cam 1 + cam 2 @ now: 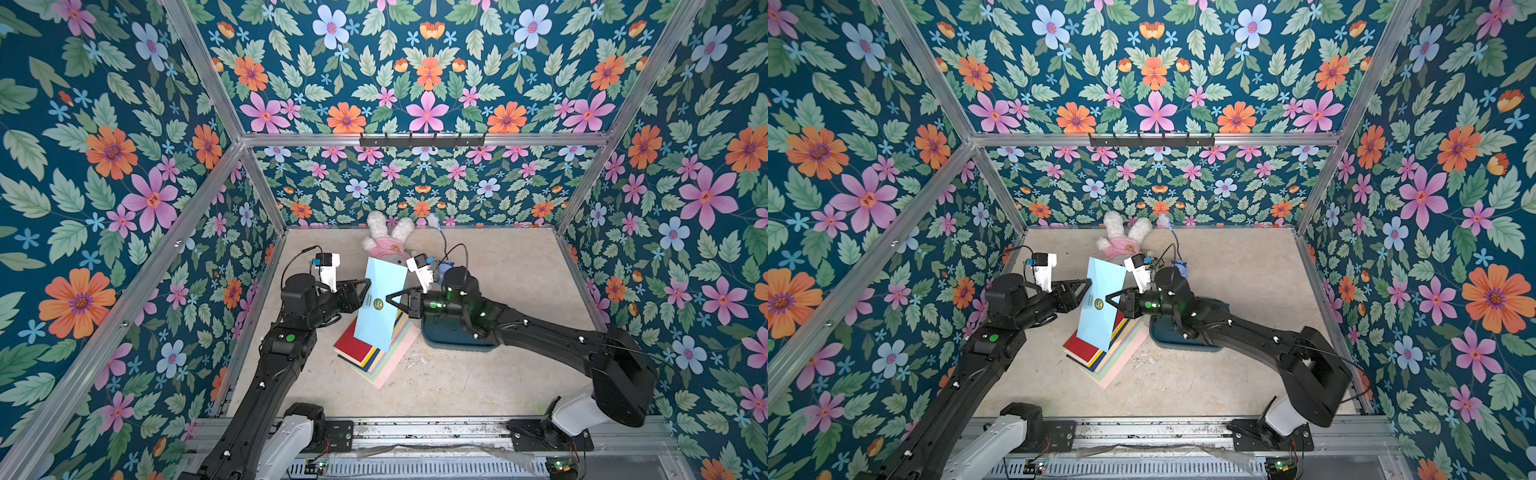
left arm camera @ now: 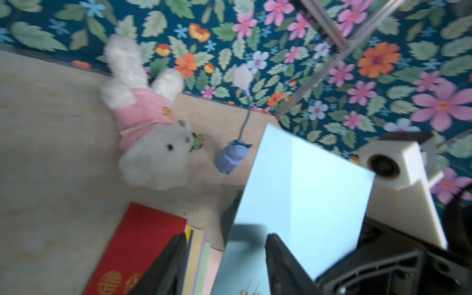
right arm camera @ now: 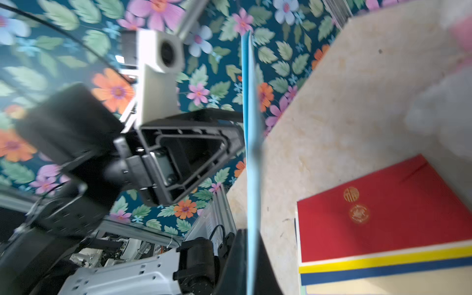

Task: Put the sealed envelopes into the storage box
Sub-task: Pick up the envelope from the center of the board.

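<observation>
Bench (image 1: 498, 374): you have bare room along the front and on the right side.
Storage box (image 1: 449, 338): just right of the stack, mostly under your right arm, near rim showing.
Stack of sealed envelopes (image 1: 365, 357): fanned at bench centre, red on top.
Light-blue envelope (image 1: 380, 291): raised on end, lower corner over the stack.
Right tool (image 1: 392, 300): clenched on the envelope's right edge.
Left tool (image 1: 362, 296): released, jaws apart at its left edge.

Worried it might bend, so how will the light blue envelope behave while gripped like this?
Likely fairly stiff: the light blue envelope looks flat, not sagging, pinched at one edge by the right gripper. Probably light: edge-on in the right wrist view it is paper-thin. Its smooth face might slip.
</observation>
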### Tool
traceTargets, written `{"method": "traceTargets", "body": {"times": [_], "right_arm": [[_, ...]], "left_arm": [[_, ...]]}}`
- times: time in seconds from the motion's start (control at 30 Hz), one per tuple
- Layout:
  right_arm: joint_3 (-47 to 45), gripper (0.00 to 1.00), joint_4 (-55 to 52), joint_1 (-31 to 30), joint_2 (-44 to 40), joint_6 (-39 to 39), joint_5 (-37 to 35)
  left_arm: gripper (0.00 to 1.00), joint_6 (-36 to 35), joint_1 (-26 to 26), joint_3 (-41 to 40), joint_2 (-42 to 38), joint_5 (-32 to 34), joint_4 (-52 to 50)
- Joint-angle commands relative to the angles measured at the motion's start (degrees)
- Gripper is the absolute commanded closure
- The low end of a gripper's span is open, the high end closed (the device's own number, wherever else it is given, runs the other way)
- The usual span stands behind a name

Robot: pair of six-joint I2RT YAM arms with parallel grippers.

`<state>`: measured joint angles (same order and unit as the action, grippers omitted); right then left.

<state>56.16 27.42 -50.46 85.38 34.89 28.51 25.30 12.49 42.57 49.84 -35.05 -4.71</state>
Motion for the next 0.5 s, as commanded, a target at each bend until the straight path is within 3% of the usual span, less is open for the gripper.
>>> {"method": "traceTargets", "body": {"times": [0.0, 0.2, 0.33, 0.47], "right_arm": [[-3.29, 1.0, 12.01, 1.16, -3.92, 0.2, 5.87], [-4.53, 1.0, 12.73, 1.9, -7.73, 0.5, 10.09], [-5.84, 1.0, 14.85, 2.94, -8.39, 1.55, 11.47], [-6.15, 1.0, 16.61, 3.61, -7.87, 2.25, 12.69]], "left_arm": [[0.42, 1.33, 0.0, -0.56, -0.45, -16.66, 7.38], [0.45, 3.92, -0.01, -0.79, -0.71, -24.25, 11.93], [0.51, 9.74, 0.13, -2.98, -1.79, -30.25, 19.78], [0.6, 11.11, 0.15, -3.62, -3.05, -32.28, 21.5]]}}
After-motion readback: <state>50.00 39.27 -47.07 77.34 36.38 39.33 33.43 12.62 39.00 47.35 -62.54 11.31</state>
